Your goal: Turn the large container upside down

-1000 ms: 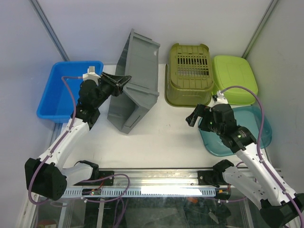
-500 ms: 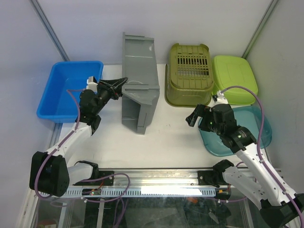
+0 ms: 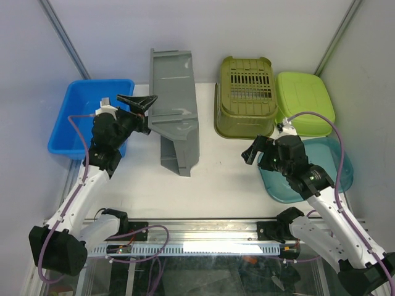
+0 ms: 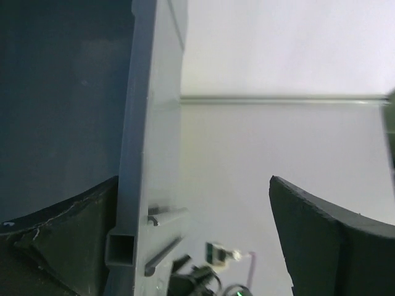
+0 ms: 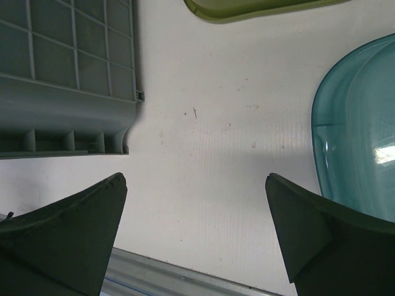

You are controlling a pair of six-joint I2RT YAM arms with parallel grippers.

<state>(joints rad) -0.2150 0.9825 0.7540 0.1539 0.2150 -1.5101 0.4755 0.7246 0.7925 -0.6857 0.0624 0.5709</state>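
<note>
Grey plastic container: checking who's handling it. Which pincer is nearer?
Left. The left pincer sits open around the grey plastic container's rim; the right pincer hovers well off to its right.

A white table (image 3: 216,166) fills the middle. Pale grey walls (image 3: 259,24) close it in from 9 through 12 to 3 o'clock, with grey metal posts (image 3: 65,40) slanting at 11 and 1. An aluminium rail (image 3: 203,229) runs along 6 o'clock. The light is even and the shadows soft.
</note>
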